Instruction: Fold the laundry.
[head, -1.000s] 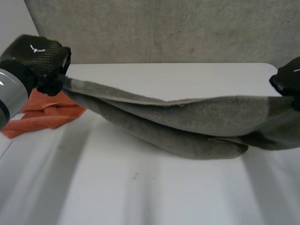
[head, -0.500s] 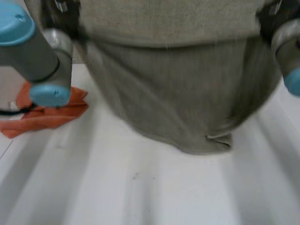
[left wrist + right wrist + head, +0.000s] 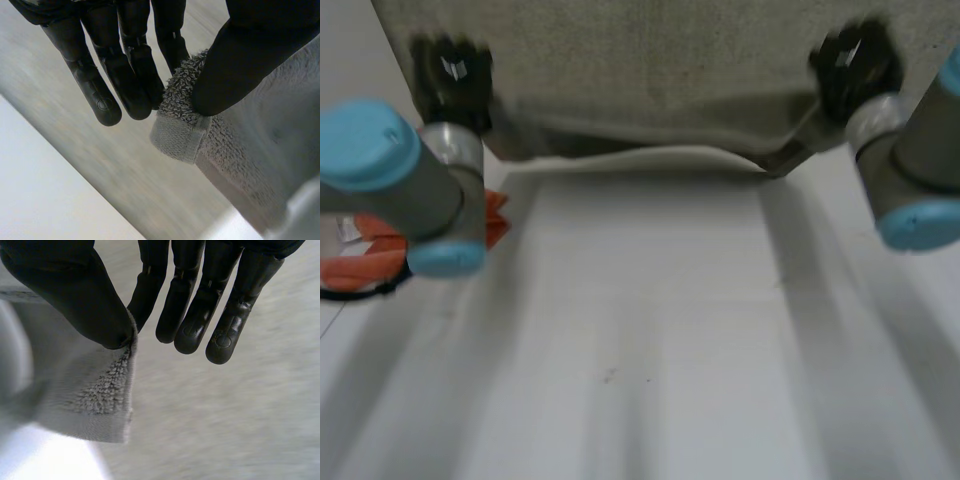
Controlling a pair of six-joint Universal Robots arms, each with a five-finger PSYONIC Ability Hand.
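Grey arms (image 3: 425, 195), light-blue caps (image 3: 365, 145), black robot hands (image 3: 450, 70) (image 3: 855, 62)

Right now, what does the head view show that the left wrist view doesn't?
Head view: the right hand at the grey towel's other corner, an orange cloth, the white table. Left wrist view: the thumb pinching the towel's hemmed corner against the fingers, close up. Shared: the left hand holding the towel.

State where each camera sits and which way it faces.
Head: between and behind the arms, looking down at the table; left hand and right hand grip the grey towel.
Left wrist: on that wrist, along the palm; its fingers and thumb pinch a towel corner.
Right wrist: likewise, another corner.
Shared: the towel, in all three.
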